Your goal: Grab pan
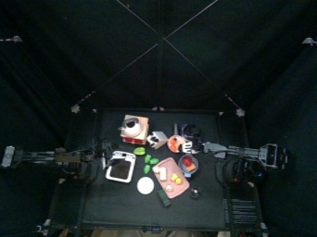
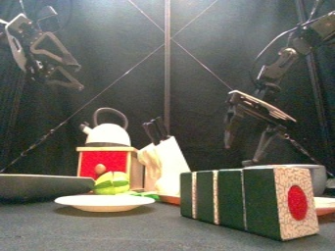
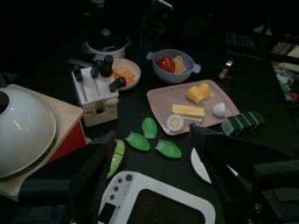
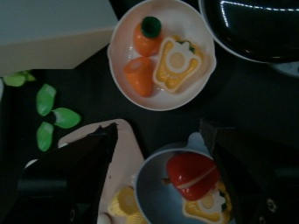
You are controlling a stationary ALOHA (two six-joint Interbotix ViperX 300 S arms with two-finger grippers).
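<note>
The pan (image 4: 251,26), round and white with a black lid, sits beside a white bowl (image 4: 158,57) of carrot and other food. In the left wrist view the pan (image 3: 107,44) lies far off, behind that white bowl (image 3: 122,73). From above, the pan (image 1: 191,130) is at the table's back right. My right gripper (image 4: 152,188) hangs open above the edge of the white bowl, short of the pan and holding nothing. My left gripper (image 3: 170,184) is open over a white tray (image 3: 152,203) at the table's left, far from the pan.
A pink board (image 3: 198,103) with food pieces lies mid-table, with green leaves (image 3: 152,138) next to it. A knife block (image 3: 93,87) and a white kettle (image 3: 24,122) stand at the back left. A white plate (image 2: 102,202) and a sushi block (image 2: 256,199) are at the front edge.
</note>
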